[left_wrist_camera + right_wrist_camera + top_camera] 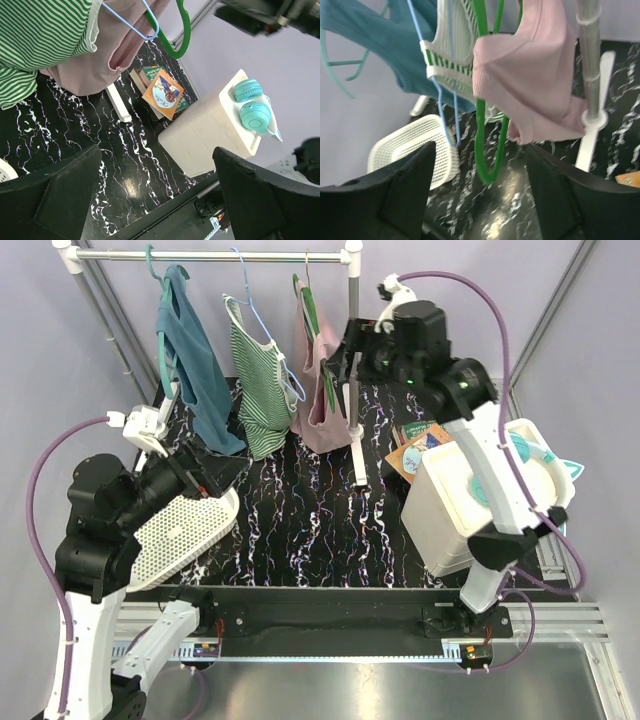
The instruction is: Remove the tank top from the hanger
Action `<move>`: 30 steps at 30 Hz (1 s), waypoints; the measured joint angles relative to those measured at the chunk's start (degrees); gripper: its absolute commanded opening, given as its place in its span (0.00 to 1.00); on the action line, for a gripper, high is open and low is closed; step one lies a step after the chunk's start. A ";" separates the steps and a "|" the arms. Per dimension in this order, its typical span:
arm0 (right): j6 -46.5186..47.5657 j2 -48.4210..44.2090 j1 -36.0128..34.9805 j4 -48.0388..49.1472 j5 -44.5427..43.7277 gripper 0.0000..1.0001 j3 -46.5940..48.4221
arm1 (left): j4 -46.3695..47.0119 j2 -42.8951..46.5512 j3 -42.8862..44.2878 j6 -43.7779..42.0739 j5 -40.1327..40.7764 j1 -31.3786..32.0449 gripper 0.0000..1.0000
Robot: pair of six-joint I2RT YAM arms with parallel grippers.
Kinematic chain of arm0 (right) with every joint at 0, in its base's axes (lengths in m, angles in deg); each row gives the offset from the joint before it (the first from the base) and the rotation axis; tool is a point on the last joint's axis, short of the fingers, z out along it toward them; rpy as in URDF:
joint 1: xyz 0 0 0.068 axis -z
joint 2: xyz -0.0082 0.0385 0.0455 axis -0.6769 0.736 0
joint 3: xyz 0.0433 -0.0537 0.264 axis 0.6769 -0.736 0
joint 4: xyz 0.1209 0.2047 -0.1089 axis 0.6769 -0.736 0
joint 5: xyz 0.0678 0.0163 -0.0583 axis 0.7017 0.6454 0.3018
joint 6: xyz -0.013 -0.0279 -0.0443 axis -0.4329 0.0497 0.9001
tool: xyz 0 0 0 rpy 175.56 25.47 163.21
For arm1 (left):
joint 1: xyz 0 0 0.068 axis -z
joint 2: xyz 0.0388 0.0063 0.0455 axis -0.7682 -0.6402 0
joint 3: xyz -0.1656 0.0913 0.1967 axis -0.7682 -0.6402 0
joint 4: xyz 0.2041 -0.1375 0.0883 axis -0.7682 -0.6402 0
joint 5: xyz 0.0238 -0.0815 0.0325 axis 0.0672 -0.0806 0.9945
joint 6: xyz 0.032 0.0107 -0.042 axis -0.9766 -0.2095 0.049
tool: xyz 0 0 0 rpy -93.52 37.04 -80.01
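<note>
Overhead, the pink tank top (318,405) hangs on a green hanger (298,290) at the right end of the rail (200,255), upper centre, close against the upright post (352,390). The right gripper (338,362) sits just right of it. The left gripper (225,468) is low at left under a teal top (195,360), with a striped top (258,390) between the two garments

From the left wrist, the fingers (50,200) stand wide apart, holding nothing; books (162,92) and a white box (200,135) lie centre and right on the marbled table (75,125)

From the right wrist, the jaws stand apart and unloaded. The hanger's loop dangles at centre, and the post crowds the pink cloth's right edge
</note>
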State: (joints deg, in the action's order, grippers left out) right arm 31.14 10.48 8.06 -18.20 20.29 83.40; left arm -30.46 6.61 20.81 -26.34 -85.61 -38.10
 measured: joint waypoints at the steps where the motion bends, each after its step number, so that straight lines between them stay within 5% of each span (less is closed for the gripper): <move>1: 1.03 1.75 -0.72 -0.07 -1.42 0.73 1.73 | 0.00 0.35 -0.17 0.00 -0.02 0.00 0.99; 6: 5.27 11.10 -3.69 -0.17 -6.84 0.72 9.94 | 0.00 2.38 -2.14 0.07 -0.31 0.00 0.99; 12: 8.52 17.81 -5.35 -0.55 -11.02 0.45 12.66 | -0.02 3.32 -5.38 2.51 -0.59 0.00 0.98; 18: 11.98 19.63 -6.51 -0.85 -14.71 0.03 14.25 | 0.09 3.15 -6.93 4.39 -3.80 0.00 0.98; 30: 15.50 17.88 -9.92 -0.35 -20.26 0.00 16.44 | 2.45 -3.34 -4.24 4.79 -11.02 1.92 0.99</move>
State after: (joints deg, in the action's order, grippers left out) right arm 46.64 28.35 -1.86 -18.55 0.02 99.83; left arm -28.01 3.27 16.57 -21.56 -96.63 -36.17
